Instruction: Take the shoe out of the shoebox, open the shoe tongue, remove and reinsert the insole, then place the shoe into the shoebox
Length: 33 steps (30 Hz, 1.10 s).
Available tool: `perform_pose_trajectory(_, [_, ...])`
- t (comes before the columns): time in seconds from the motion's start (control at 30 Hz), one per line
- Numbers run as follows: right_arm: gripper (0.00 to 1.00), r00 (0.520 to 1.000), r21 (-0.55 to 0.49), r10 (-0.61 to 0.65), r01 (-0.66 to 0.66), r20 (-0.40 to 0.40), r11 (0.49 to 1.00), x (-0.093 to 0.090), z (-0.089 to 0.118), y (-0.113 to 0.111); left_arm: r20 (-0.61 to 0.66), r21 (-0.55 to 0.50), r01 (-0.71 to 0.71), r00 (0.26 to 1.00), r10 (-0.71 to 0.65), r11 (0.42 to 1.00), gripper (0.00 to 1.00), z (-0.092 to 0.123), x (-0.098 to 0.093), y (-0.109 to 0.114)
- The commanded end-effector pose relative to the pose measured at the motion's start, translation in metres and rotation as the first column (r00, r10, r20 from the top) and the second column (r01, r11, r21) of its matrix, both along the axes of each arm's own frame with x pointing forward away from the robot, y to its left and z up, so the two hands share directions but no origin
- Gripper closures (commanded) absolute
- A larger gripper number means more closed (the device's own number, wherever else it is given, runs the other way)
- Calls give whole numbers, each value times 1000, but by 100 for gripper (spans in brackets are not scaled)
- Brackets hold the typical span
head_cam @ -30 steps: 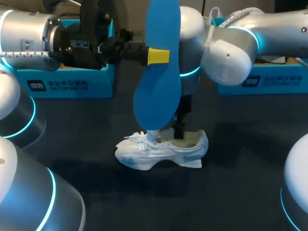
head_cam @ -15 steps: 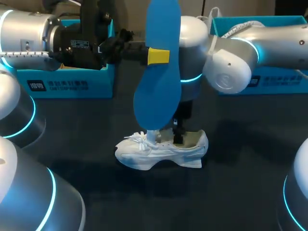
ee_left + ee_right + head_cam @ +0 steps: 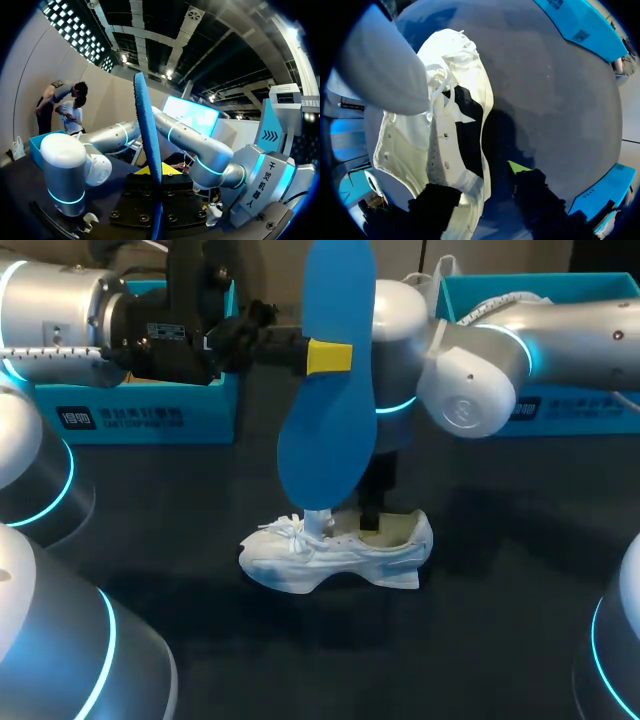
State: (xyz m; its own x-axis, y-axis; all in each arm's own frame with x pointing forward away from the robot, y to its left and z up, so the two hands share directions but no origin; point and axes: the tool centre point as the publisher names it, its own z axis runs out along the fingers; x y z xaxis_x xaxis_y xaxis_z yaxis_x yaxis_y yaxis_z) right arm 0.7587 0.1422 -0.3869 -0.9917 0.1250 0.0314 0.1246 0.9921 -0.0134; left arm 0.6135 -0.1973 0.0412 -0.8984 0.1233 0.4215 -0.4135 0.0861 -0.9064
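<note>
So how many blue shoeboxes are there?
2. One blue shoebox stands at the back left behind the left arm, the other blue shoebox at the back right behind the right arm. Arms could hide more.

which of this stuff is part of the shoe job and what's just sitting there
Job: blue insole, left gripper, white shoe, right gripper, one of two boxes.
Spare: left blue box or right blue box; cannot tell which.

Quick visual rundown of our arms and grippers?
Left arm and right arm: glossy silver-white rounded links, glowing cyan rings at the joints, pale cables along them. Left wrist carries a black block with white labels. Left gripper and right gripper: black fingers, bright yellow tips.
</note>
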Motion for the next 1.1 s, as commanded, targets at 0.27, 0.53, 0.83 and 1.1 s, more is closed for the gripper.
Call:
perform_pose_trajectory(0.27, [100, 1000, -5, -16, 16, -2, 1000, -6, 6, -2, 0, -1, 1, 1000, -1, 1000, 100, 0, 1, -2])
perform_pose_trajectory(0.53, [100, 990, 1, -140, 140, -12, 990, -22, 27, -2, 0, -1, 1, 1000, -1, 1000, 100, 0, 1, -2])
perform_pose_trajectory(0.83, [100, 901, 38, -433, 433, -2, 901, -52, 50, 3, 0, -1, 1, 1000, -1, 1000, 100, 0, 1, -2])
perform_pose_trajectory(1.1, [100, 712, 126, -702, 698, -14, 705, -66, 62, 18, 0, -1, 1, 1000, -1, 1000, 100, 0, 1, -2])
